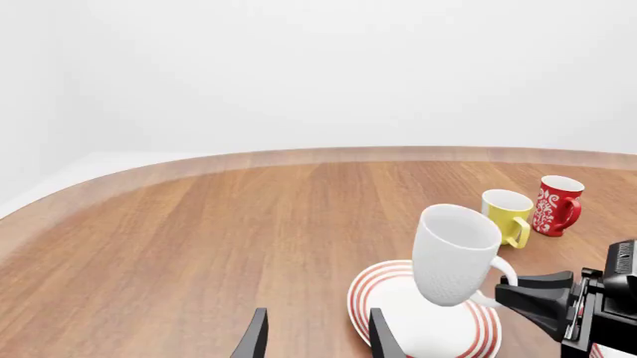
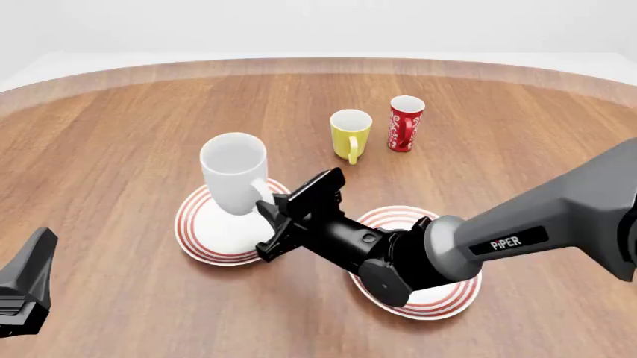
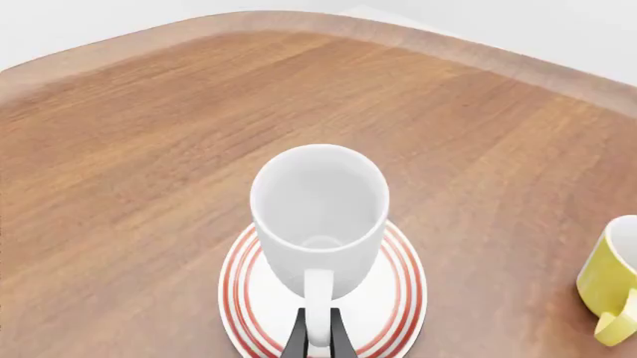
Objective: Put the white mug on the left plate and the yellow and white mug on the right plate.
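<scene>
My right gripper (image 2: 274,218) is shut on the loop handle of the white mug (image 2: 234,177). It holds the mug slightly tilted over the left plate (image 2: 199,240); I cannot tell whether the base touches. In the right wrist view the fingers (image 3: 316,337) pinch the handle below the mug (image 3: 318,205), over the plate (image 3: 403,294). The yellow and white mug (image 2: 350,133) stands on the table behind the plates. The right plate (image 2: 450,302) lies mostly hidden under my right arm. My left gripper (image 1: 316,339) is open and empty, off to the left of the left plate (image 1: 423,328).
A slim red mug with a white pattern (image 2: 405,123) stands just right of the yellow mug. My right arm stretches across the right plate. The left arm's end (image 2: 28,283) sits at the near left corner. The table's curved far edge (image 2: 318,63) runs behind.
</scene>
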